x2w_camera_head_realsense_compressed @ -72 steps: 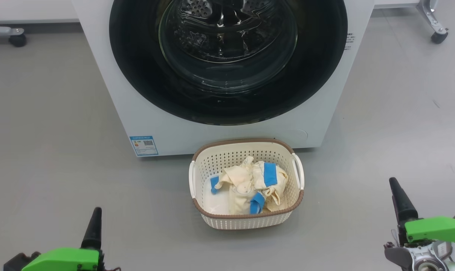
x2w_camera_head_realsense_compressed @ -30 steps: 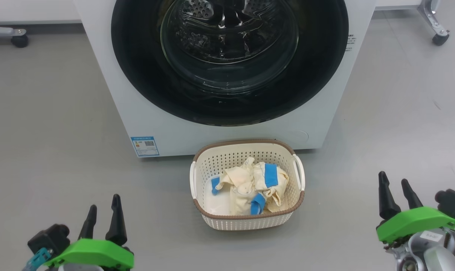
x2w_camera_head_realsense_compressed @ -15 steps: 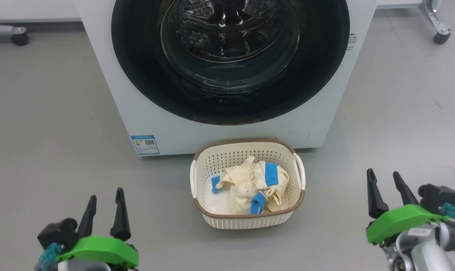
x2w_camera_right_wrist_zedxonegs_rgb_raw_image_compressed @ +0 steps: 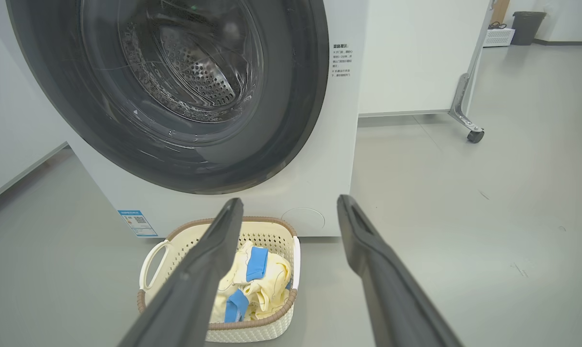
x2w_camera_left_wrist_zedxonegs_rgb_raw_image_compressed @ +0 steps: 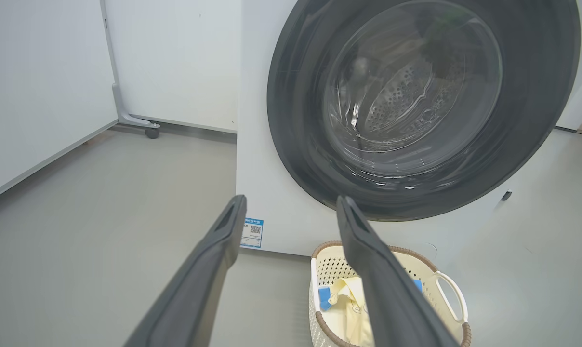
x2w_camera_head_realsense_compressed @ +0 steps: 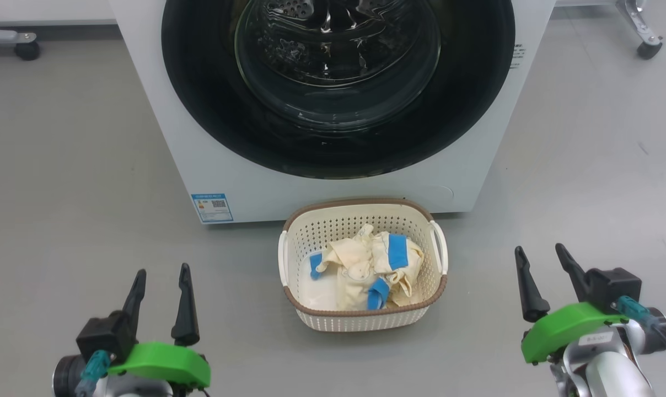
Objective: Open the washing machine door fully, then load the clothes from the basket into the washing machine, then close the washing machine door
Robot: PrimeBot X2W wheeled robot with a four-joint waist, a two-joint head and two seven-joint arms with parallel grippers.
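Head view: my left gripper [x2w_camera_head_realsense_compressed: 162, 269] and right gripper [x2w_camera_head_realsense_compressed: 538, 248] hover spread, empty, and the black-rimmed round glass door [x2w_camera_head_realsense_compressed: 200, 110] is shut.

The white washing machine [x2w_camera_head_realsense_compressed: 156, 110] stands with its round, black-rimmed glass door [x2w_camera_head_realsense_compressed: 217, 110] shut. Just before it sits the cream, brown-rimmed basket [x2w_camera_head_realsense_compressed: 360, 321], upright, holding crumpled cream-yellow clothes [x2w_camera_head_realsense_compressed: 360, 270] with blue patches.

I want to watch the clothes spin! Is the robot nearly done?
Not yet. Nothing is done: the washing machine door is shut and the clothes lie in the basket. The left pincer and right pincer hover open, empty. Opening, loading and closing remain.
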